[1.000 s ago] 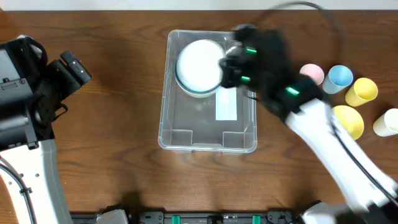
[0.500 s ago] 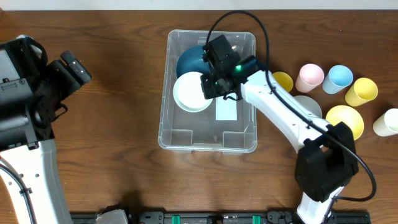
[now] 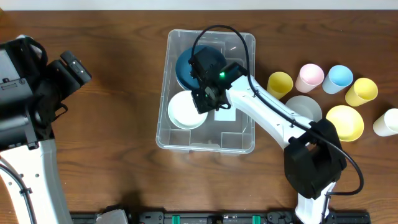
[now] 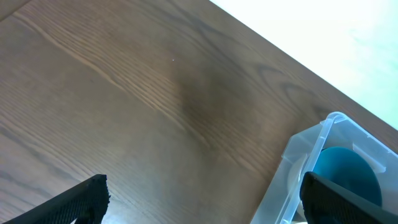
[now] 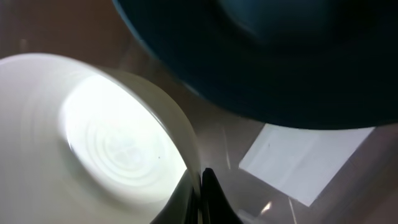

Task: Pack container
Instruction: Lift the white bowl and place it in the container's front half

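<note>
The clear plastic container (image 3: 247,134) stands mid-table with a white label (image 3: 225,115) on its base. A dark blue bowl (image 3: 185,65) lies in its far half. My right gripper (image 3: 201,102) reaches into the container and is shut on the rim of a white bowl (image 3: 185,112), held in the near left part. In the right wrist view the fingers (image 5: 210,193) pinch the white bowl's (image 5: 93,143) rim, with the blue bowl (image 5: 280,56) above and the label (image 5: 308,163) at right. My left gripper (image 4: 199,205) is open and empty over bare table, left of the container (image 4: 298,168).
To the right of the container stand a yellow cup (image 3: 280,83), a pink cup (image 3: 311,76), a blue cup (image 3: 340,78), another yellow cup (image 3: 361,91), a grey bowl (image 3: 305,109), a yellow bowl (image 3: 345,121) and a cream cup (image 3: 388,122).
My right gripper has carried the white bowl from over the blue bowl toward the container's near left and lower. The left arm has not moved.
</note>
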Tool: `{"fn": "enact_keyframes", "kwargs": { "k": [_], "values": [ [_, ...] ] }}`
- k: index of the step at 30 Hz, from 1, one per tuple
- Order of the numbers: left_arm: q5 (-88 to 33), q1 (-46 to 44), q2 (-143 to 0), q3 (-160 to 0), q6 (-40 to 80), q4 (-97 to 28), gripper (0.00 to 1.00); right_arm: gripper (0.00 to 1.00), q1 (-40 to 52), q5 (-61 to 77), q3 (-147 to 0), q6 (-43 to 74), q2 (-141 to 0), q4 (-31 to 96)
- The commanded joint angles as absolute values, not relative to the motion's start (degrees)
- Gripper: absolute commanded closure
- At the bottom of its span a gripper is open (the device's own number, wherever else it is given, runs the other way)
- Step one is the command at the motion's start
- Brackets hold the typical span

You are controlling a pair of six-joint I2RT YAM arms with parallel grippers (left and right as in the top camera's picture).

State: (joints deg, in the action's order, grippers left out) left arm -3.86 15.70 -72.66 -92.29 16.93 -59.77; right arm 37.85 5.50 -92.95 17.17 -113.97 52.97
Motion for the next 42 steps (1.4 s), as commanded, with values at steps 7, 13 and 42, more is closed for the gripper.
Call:
{"fn": "enact_keyframes", "kwargs": {
  "k": [7,13,42],
  "values": [
    [-3.4,16.0,-72.9,-92.9,17.0,-59.8,0.02,0.94,38.3,5.1,-93.5,15.8,-114.8,50.3],
    [-3.4,16.0,-72.9,-92.9,17.0,-59.8,0.02,0.70,38.0,5.1,-93.7,15.8,-114.0,48.8],
    [-3.4,16.0,-72.9,-92.9,17.0,-59.8,0.02,0.20,-19.4,-4.5,-84.2,35.2,-87.3,72.7]
  ]
}}
